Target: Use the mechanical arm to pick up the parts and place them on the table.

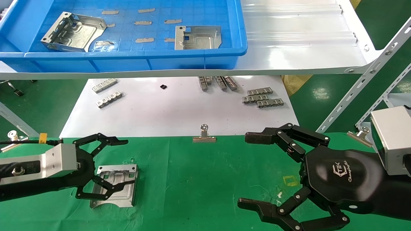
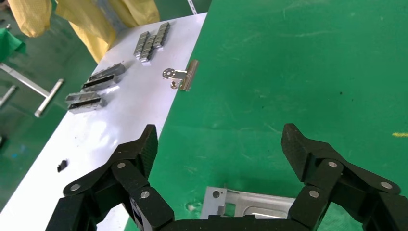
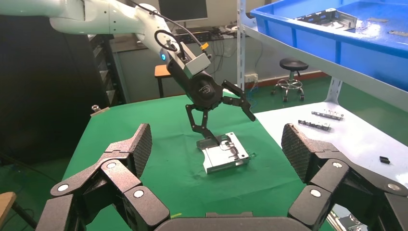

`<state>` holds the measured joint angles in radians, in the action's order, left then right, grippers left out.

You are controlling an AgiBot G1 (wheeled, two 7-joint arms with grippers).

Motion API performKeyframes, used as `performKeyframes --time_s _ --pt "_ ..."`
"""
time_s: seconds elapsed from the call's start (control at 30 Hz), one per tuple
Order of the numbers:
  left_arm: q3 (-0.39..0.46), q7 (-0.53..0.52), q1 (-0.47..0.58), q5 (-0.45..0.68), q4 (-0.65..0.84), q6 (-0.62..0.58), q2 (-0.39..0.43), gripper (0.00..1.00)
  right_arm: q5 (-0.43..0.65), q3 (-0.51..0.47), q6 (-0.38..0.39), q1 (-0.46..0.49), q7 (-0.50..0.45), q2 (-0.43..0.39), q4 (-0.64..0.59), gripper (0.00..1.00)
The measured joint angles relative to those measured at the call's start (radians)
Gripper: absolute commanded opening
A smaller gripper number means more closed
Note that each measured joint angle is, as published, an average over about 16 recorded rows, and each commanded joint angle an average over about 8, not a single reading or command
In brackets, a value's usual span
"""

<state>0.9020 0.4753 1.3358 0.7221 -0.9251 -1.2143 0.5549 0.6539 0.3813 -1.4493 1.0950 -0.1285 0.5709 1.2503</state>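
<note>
**Mia:** Where is the metal plate [image 1: 115,185] lying?

**Ben:** It is lying flat on the green cloth table [image 1: 199,179], well to the left of the steel binder clip [image 1: 204,134] and a bit nearer the robot. Two more plates, one [image 1: 74,32] and another [image 1: 198,37], are waiting in the blue tray [image 1: 135,61], far behind the clip.

**Mia:** What is the left gripper [image 1: 122,162] doing?

**Ben:** Its fingers are spread wide open. It is holding nothing. One finger is reaching over the plate, and in the right wrist view its tip is looking like it is touching the plate. I cannot tell for sure.

**Mia:** What could go wrong?

**Ben:** I think that finger could catch the plate's raised edge when the arm is lifting away. Then the plate could be sliding or tipping on the wrinkly cloth.

**Mia:** Which way is the plate pointing?

**Ben:** It is almost square, so no side is looking much longer. Its curved cut-out edge is facing the robot, away from the clip. The far edge with the small holes is facing the clip's row.

**Mia:** And the right gripper [image 1: 250,170]?

**Ben:** It is hanging to the right of the clip, over the cloth. It is wide open too and is holding nothing.
</note>
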Motion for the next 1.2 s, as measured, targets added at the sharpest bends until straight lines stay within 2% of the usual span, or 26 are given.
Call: performKeyframes --time_s 0.3,1.2 --pt "-0.049 -0.046 -0.021 0.013 -0.039 -0.014 0.002 1.0 0.0 0.0 0.0 0.0 0.0 0.0 0.0 1.0" --pt "-0.329 -0.347 -0.138 0.01 -0.195 -0.145 0.029 1.0 0.0 0.0 0.0 0.0 0.0 0.0 0.0 1.0"
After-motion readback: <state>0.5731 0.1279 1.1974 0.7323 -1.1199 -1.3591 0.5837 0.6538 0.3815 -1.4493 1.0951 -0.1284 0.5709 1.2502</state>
